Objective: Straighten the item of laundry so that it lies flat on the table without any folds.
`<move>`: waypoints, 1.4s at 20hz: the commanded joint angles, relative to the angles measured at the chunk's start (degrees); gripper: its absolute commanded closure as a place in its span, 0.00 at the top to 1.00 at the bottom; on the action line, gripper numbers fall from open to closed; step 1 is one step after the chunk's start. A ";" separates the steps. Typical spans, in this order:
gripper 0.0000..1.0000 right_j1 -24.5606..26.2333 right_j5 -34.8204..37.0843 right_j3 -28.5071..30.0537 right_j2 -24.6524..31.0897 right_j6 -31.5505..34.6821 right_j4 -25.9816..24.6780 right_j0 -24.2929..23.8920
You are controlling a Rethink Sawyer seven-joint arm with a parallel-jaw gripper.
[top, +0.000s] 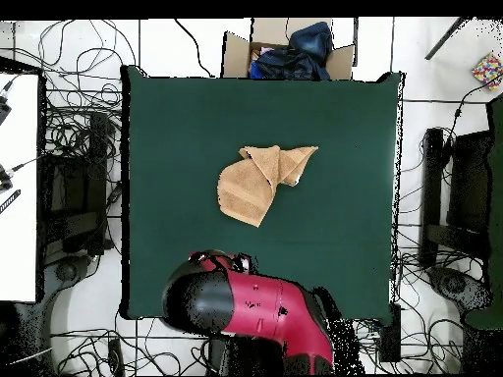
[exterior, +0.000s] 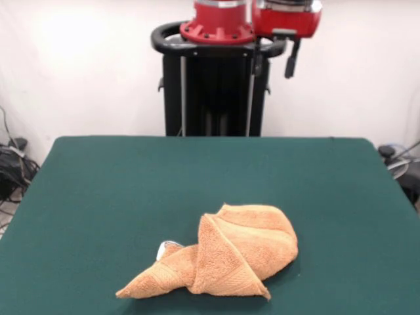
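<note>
The light orange-tan towel (exterior: 230, 259) lies crumpled on the dark green table (exterior: 131, 184), near its front edge and a little right of centre. Its layers are folded over each other, with one twisted corner pointing to the front left. A small white tag (exterior: 162, 248) peeks out at its left side. In the overhead view the towel (top: 257, 182) sits near the middle of the table (top: 334, 128). The red arm (top: 260, 309) is drawn back over the robot's base, well away from the towel. The overhead view shows the gripper.
The black pedestal (exterior: 216, 92) stands behind the table's far edge, with red arm links (exterior: 252, 20) on top. A cardboard box of dark clothes (top: 285, 54) sits on the floor beyond the table's opposite edge. Cables (top: 79, 128) lie around the table.
</note>
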 commanded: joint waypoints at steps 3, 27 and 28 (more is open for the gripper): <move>1.00 10.24 -10.20 -2.91 -7.77 22.27 2.03 0.91; 1.00 25.05 -35.59 -4.97 -1.45 23.28 10.65 -2.26; 1.00 25.99 -37.25 -4.90 -0.39 23.96 11.06 -2.93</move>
